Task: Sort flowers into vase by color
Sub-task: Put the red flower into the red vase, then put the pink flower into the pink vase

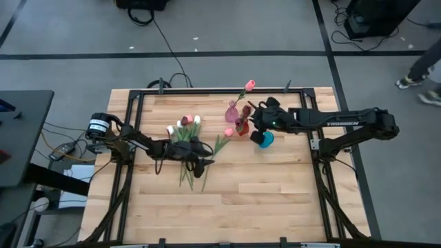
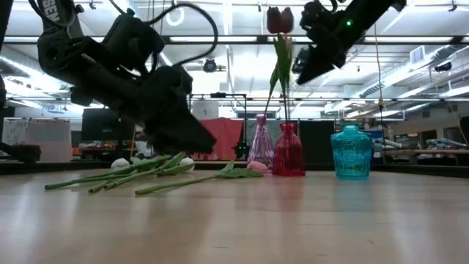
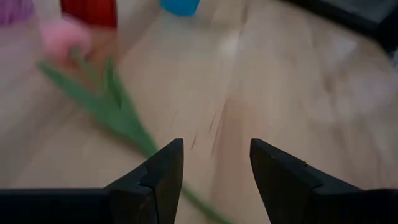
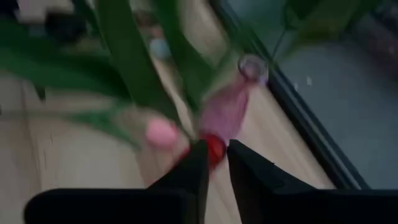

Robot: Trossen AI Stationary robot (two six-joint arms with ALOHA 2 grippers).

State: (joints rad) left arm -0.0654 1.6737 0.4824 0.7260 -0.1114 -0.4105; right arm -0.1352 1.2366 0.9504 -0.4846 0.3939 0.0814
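Observation:
A loose bunch of tulips (image 1: 186, 138) with white and pink heads lies flat on the wooden table. One pink tulip (image 3: 62, 37) lies apart, toward the vases. My left gripper (image 3: 216, 174) is open, low over that tulip's green stem (image 3: 124, 118). A dark red tulip (image 2: 278, 20) stands with its stem in the red vase (image 2: 288, 150). The pink vase (image 1: 232, 110) holds a pink tulip (image 1: 249, 85). The blue vase (image 2: 352, 150) stands beside them. My right gripper (image 4: 217, 155) hangs above the red vase, next to the red tulip's stem, fingers a little apart with nothing between them.
The three vases stand close together at the table's far middle. A black metal frame (image 1: 138, 96) runs around the table's edges. The near half of the table (image 1: 227, 213) is bare wood. A person's feet (image 1: 413, 76) show on the floor at far right.

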